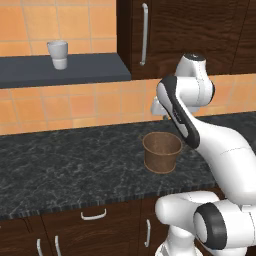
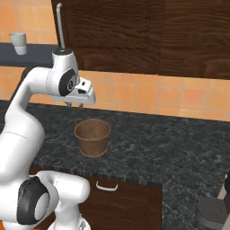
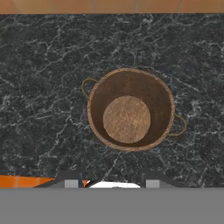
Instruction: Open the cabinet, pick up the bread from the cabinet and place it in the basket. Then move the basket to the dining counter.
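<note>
Basket [image 1: 162,151] stands upright on the black speckled surface [image 1: 75,165], empty inside — two small loop handles at its rim. Gripper [image 2: 74,105] hangs above it, not touching; jaws apart, holding nothing. Cabinet [image 1: 180,35] door shut — silver bar handle [image 1: 144,34] vertical. White cup [image 1: 58,54] on the shelf [image 1: 60,70].

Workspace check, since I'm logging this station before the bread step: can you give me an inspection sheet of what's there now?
Surface: black speckled counter, nothing spilled on it.
Job's things: basket upright on the counter, empty; cabinet door shut, handle untouched; bread not seen.
Clutter: white cup on the dark shelf to the left.
Grippers: gripper hangs above the basket, holding nothing; jaws partly apart.
Cables: nothing seen.
Surroundings: orange tiled wall; low cabinets below the counter.
</note>
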